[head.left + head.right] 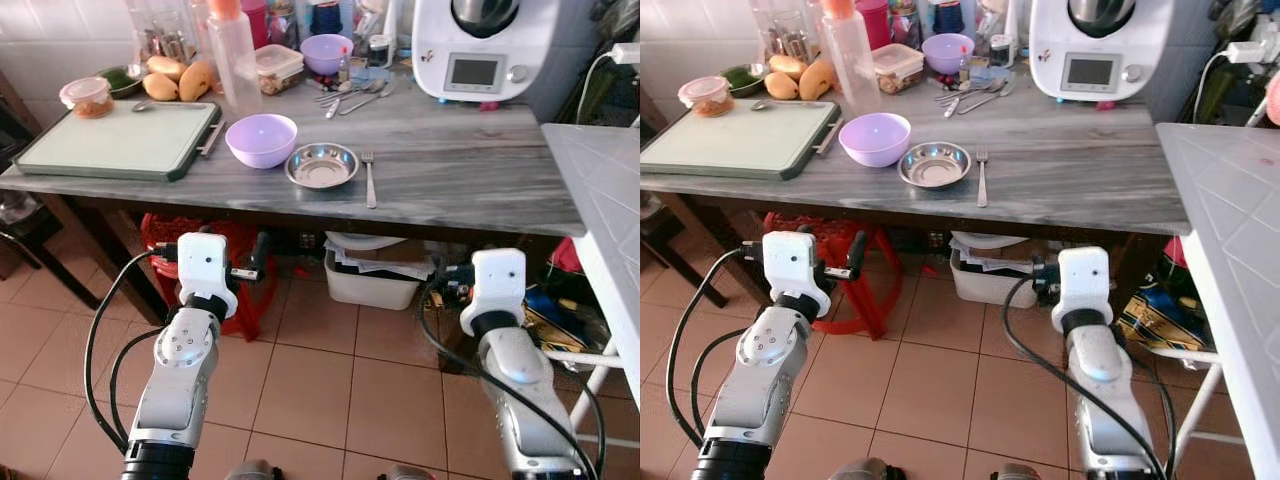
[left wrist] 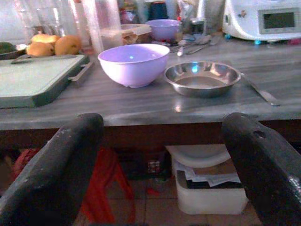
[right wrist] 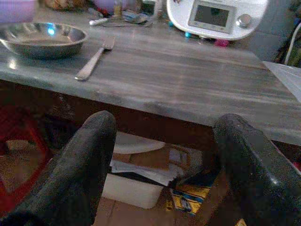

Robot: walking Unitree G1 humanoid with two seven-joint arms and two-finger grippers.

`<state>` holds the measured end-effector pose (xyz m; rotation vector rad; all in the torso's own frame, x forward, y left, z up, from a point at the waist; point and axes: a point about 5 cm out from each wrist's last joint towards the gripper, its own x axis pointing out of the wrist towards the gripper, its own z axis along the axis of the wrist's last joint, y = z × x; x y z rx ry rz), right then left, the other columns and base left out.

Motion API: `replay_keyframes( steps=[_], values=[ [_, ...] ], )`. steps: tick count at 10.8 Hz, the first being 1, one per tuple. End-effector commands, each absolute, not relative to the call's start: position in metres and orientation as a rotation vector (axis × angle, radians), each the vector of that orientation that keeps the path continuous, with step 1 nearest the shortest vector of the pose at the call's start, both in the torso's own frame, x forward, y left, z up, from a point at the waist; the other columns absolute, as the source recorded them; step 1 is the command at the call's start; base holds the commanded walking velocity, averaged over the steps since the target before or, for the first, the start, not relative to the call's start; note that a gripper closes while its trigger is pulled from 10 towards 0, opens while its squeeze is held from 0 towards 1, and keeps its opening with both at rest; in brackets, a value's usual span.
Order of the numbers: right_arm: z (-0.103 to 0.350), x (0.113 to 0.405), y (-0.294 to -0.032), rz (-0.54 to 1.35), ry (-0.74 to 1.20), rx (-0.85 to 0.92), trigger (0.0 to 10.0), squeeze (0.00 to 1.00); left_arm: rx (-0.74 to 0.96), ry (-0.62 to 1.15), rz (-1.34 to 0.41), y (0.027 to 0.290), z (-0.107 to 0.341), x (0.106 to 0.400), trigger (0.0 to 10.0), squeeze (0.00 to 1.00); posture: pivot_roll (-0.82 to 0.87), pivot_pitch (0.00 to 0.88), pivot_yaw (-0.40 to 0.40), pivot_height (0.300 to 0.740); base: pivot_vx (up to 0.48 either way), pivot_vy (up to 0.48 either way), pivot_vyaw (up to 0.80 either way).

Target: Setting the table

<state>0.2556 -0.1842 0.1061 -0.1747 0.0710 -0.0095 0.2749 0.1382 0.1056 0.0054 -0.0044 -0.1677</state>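
Left wrist view: bowl (image 2: 133,63) beside dish (image 2: 202,78).

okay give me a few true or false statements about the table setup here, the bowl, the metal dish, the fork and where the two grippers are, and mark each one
1. The fork lies right of the metal dish, on the side away from the purple bowl. True.
2. The left gripper is shut on the purple bowl. False: it is open and empty, held below the table edge.
3. The metal dish is stacked inside the purple bowl. False: the two sit side by side on the table.
4. The right gripper is open and holds nothing. True.
5. The green cutting board lies right of the fork. False: it lies at the table's left end, beyond the bowl.
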Motion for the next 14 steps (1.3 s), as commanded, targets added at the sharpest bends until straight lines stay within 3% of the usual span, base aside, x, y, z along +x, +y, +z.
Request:
replay_keyframes(
  steps=[1, 7, 8, 9, 14],
  values=[
    [0.113, 0.256, -0.18, 0.009, 0.042, -0.158, 10.0, 0.0, 0.007, -0.021, -0.183, 0.139, 0.11, 0.275, 10.0, 0.0, -0.06, 0.0, 0.062, 0.74, 0.0, 0.0, 0.0],
    [0.109, 0.253, -0.185, -0.061, 0.068, -0.181, 10.0, 0.0, -0.001, -0.012, -0.203, 0.141, 0.109, 0.271, 10.0, 0.0, -0.06, 0.0, 0.064, 0.74, 0.0, 0.0, 0.0],
    [0.11, 0.253, -0.179, 0.008, 0.055, -0.143, 10.0, 0.0, 0.002, -0.013, -0.206, 0.141, 0.109, 0.271, 10.0, 0.0, -0.06, 0.0, 0.064, 0.74, 0.0, 0.0, 0.0],
    [0.11, 0.252, -0.181, -0.047, 0.068, -0.053, 10.0, 0.0, -0.002, -0.013, -0.218, 0.14, 0.109, 0.271, 10.0, 0.0, -0.06, 0.0, 0.061, 0.74, 0.0, 0.0, 0.0],
    [0.11, 0.248, -0.182, -0.03, 0.063, -0.058, 10.0, 0.0, 0.003, -0.012, -0.214, 0.142, 0.109, 0.271, 10.0, 0.0, -0.05, 0.0, 0.062, 0.74, 0.0, 0.0, -0.16]
  ],
)
